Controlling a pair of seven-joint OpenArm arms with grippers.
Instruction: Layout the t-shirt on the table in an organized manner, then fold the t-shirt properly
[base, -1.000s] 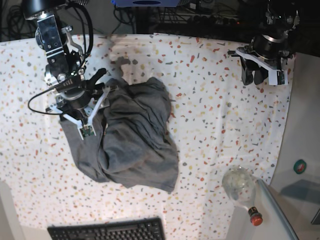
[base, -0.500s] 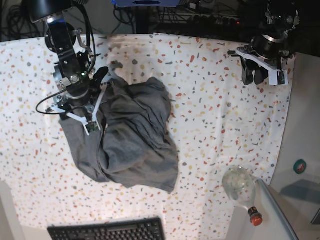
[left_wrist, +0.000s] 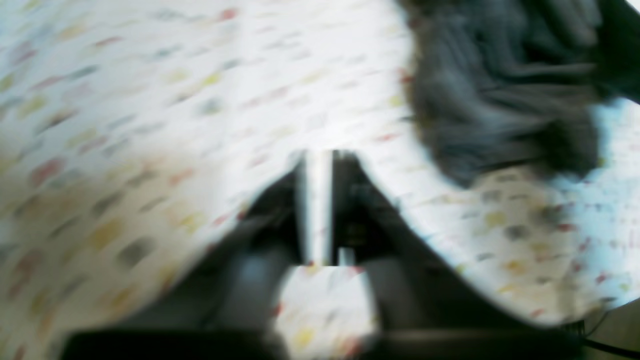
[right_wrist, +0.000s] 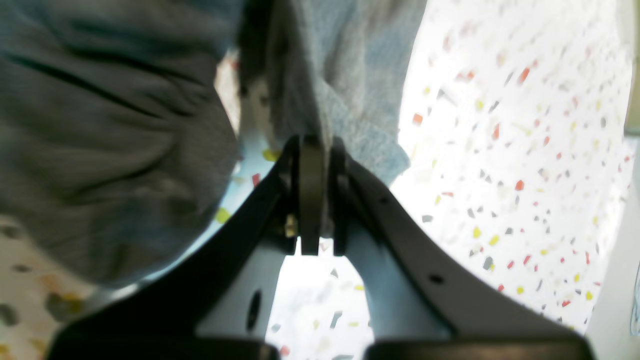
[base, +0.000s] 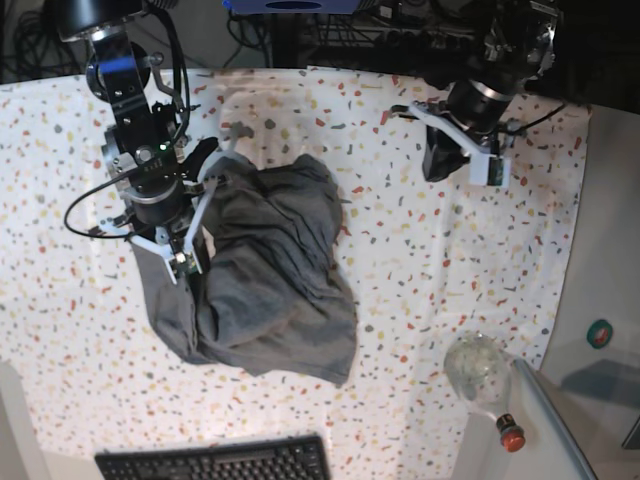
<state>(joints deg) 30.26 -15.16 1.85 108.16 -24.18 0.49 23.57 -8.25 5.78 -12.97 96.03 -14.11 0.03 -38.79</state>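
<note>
Heather-grey cotton, the t-shirt (base: 262, 280) lies crumpled in a soft, deeply creased heap on the left half of the table (base: 420, 250), whose white cloth is flecked with red, orange, yellow and grey. From my base view the right gripper (base: 185, 262) sits on the heap's left edge. On the right wrist camera I see its black fingers (right_wrist: 311, 195) pressed together with a fold of grey knit rising from between them, so the jaws are clenched on the fabric. My left gripper (base: 455, 165) hovers over bare speckled cloth at the upper right, well apart from the shirt. Its wrist view is badly blurred, yet the dark tips nearly meet with nothing between them: still closing, empty. A clear rounded bottle (base: 482, 375) with a red cap lies at the table's lower right edge, and a black keyboard (base: 215, 462) shows at the bottom.
</note>
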